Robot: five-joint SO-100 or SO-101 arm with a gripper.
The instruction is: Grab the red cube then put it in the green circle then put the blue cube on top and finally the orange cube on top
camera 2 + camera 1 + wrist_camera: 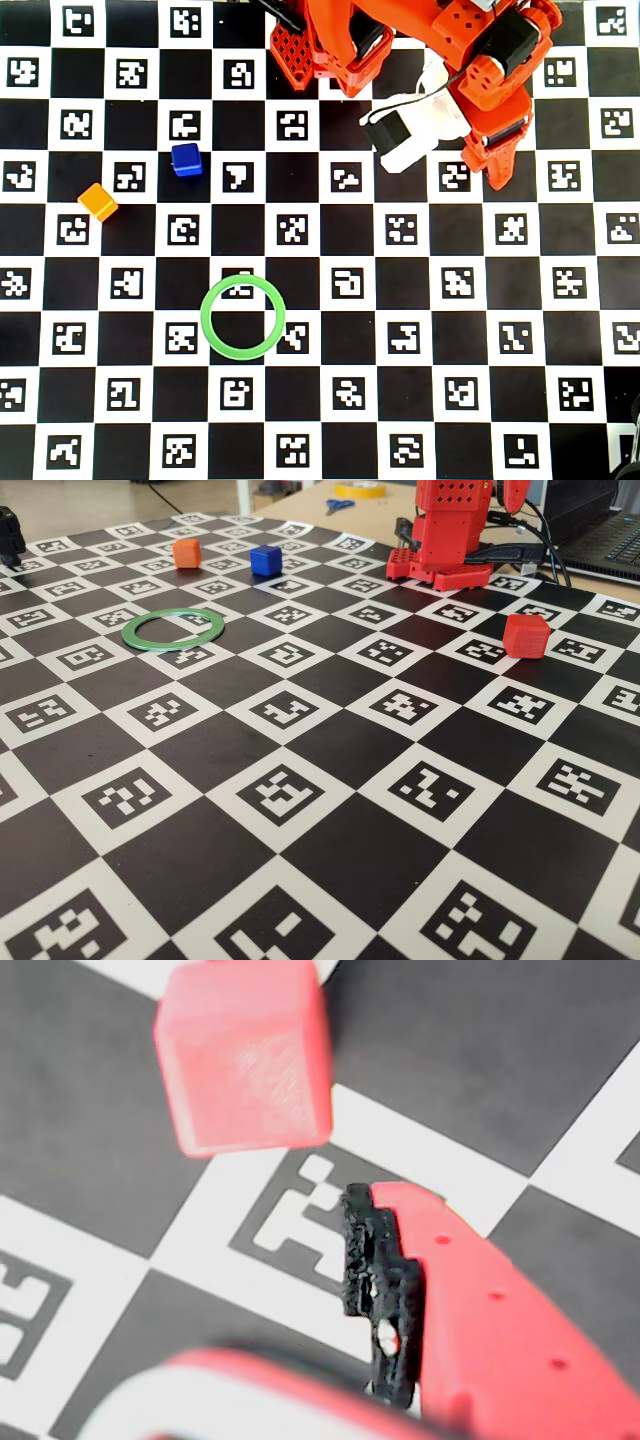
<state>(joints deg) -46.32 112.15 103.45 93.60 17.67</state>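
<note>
The red cube (526, 635) sits on the checkered mat (330, 780) at the right of the fixed view, in front of the red arm base (450, 535). In the wrist view the red cube (245, 1055) lies at the top, beyond my gripper (270, 1300) and apart from it. The gripper is open with only mat between its jaws; its black-padded finger (385, 1280) is at the right. From overhead the gripper (497, 170) hangs over that spot and hides the red cube. The green circle (243, 316) lies empty. The blue cube (186, 159) and orange cube (98, 201) stand at the left.
The arm base (330, 45) and its cables take up the mat's far edge. A white camera body (415, 135) rides on the wrist. Scissors (338, 504) and a tape roll (360, 489) lie on the table behind the mat.
</note>
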